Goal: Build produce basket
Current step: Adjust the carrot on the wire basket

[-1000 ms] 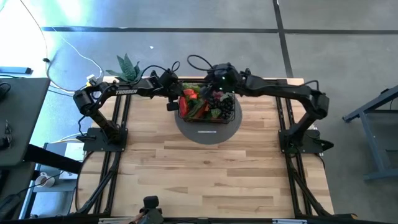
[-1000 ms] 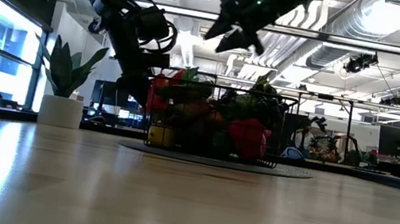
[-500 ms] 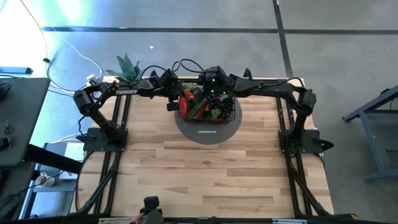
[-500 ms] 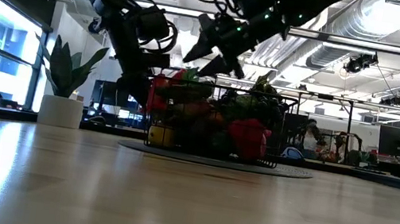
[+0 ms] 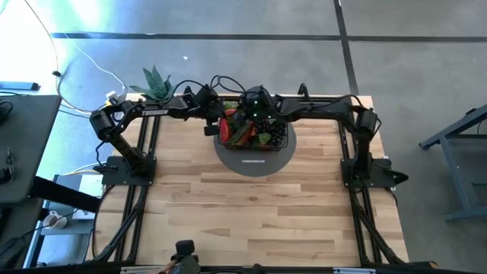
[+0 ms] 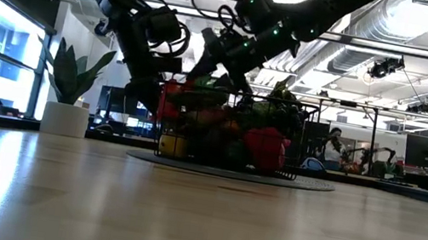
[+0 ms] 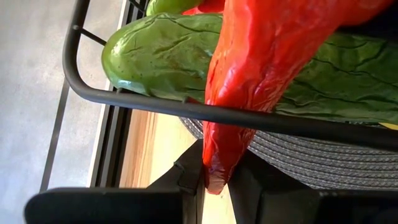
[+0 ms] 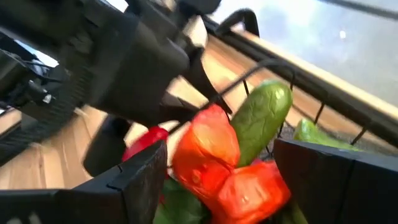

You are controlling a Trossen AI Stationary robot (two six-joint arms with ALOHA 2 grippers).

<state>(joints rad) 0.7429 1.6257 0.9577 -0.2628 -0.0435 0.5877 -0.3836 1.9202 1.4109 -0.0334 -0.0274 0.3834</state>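
- High view: the basket (image 5: 281,141) sits on a grey round mat (image 5: 254,161) at the far middle of the worktop (image 5: 251,213), already piled with produce (image 5: 245,131). The left tool (image 5: 212,120) is at the basket's left rim; the right tool (image 5: 249,114) hangs over the far-left part of the pile. The two are near each other, so the right one is best moved slowly, clear of the left arm.
- Low view: the right tool (image 6: 217,58) slants down to just above the heap. It should stop short of the basket's wire rim (image 6: 239,96).
- Left wrist view: the left tool is nearly closed on a pepper's tip. A long red pepper (image 7: 261,68) pokes out under the rim wire, its tip outside the basket, with a green cucumber (image 7: 168,53) behind it. The pepper looks likely to slip out, so it wants nudging inward.
- Right wrist view: the right tool (image 8: 224,168) is spread wide and carries nothing. An orange-red pepper (image 8: 214,158) and a cucumber (image 8: 261,118) lie between its fingers (image 8: 140,177). A centred grip on one piece alone would be safest.
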